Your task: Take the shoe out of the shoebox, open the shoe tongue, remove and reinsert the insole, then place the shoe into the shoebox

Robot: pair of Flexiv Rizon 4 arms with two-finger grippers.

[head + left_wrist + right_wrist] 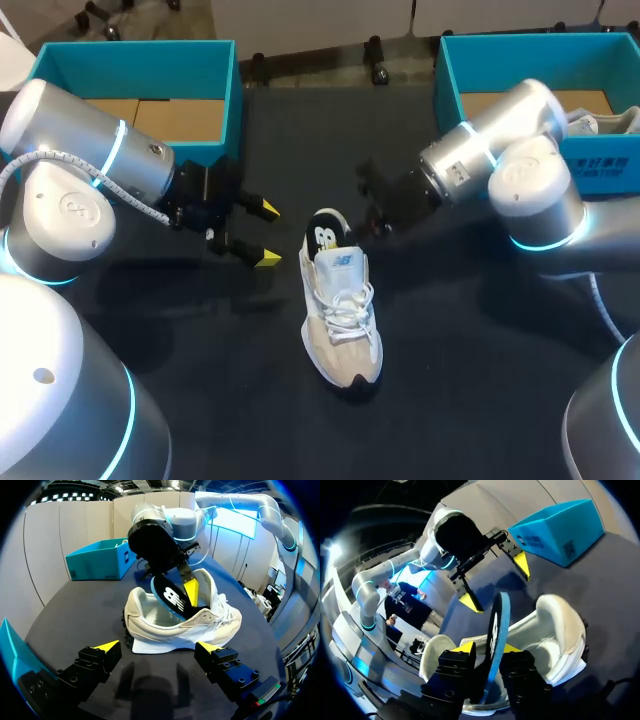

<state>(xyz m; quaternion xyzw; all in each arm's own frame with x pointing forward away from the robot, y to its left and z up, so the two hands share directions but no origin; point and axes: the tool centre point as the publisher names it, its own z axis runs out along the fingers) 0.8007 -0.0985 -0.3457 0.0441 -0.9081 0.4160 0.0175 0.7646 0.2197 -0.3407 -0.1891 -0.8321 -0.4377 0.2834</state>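
Shoe (342, 320) is out, on the tabletop (450, 350) between two teal shoeboxes (130, 65); tongue looks opened. Insole (325, 238) stands half in the heel, between right hand's fingers; left hand (265, 233) spread, empty, beside shoe. Left to do, probably: seat insole, box shoe.

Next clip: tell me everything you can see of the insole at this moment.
The insole is thin and flat, black on its face with a white printed mark and a blue edge, foam by its look. It stands tilted, its lower end inside the heel opening of the white shoe, the rest sticking out. The right gripper is partly open around it, one finger on each side. The left gripper is open, apart from it.
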